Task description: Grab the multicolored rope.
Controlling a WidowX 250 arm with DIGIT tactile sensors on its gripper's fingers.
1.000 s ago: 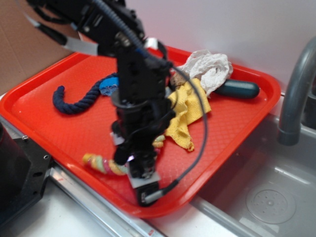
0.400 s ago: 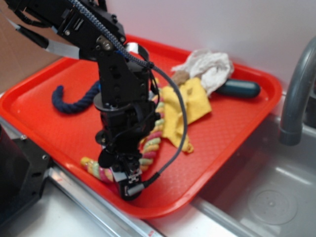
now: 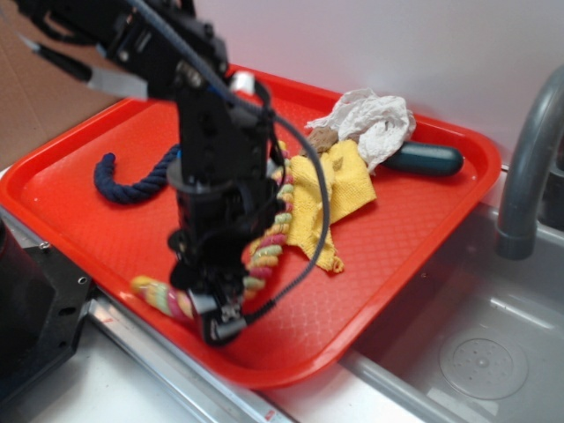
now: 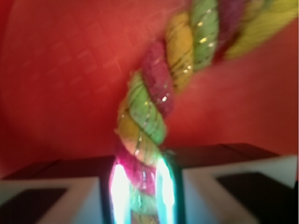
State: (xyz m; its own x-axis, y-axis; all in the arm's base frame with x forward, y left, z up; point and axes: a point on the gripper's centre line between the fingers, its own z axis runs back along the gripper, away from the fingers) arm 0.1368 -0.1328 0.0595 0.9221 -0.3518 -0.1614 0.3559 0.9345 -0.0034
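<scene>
The multicolored rope (image 3: 267, 249), twisted from yellow, pink and green strands, curves across the front of the red tray (image 3: 414, 229). One end pokes out at the lower left, and the far part runs up beside the yellow cloth. My gripper (image 3: 214, 310) points down over the rope near the tray's front edge. In the wrist view the rope (image 4: 149, 116) runs straight in between the two glowing pads (image 4: 120, 191), squeezed tight there, so my gripper (image 4: 140, 191) is shut on it.
A navy blue rope (image 3: 132, 182) lies at the tray's left. The yellow cloth (image 3: 333, 196), a crumpled white cloth (image 3: 374, 119) and a dark teal object (image 3: 425, 159) lie at the back. A steel sink (image 3: 476, 352) and grey faucet (image 3: 529, 167) are on the right.
My arm has shifted left along the tray's front edge. The rope has been dragged with it, its loose end now further left and more of its length uncovered beside the yellow cloth.
</scene>
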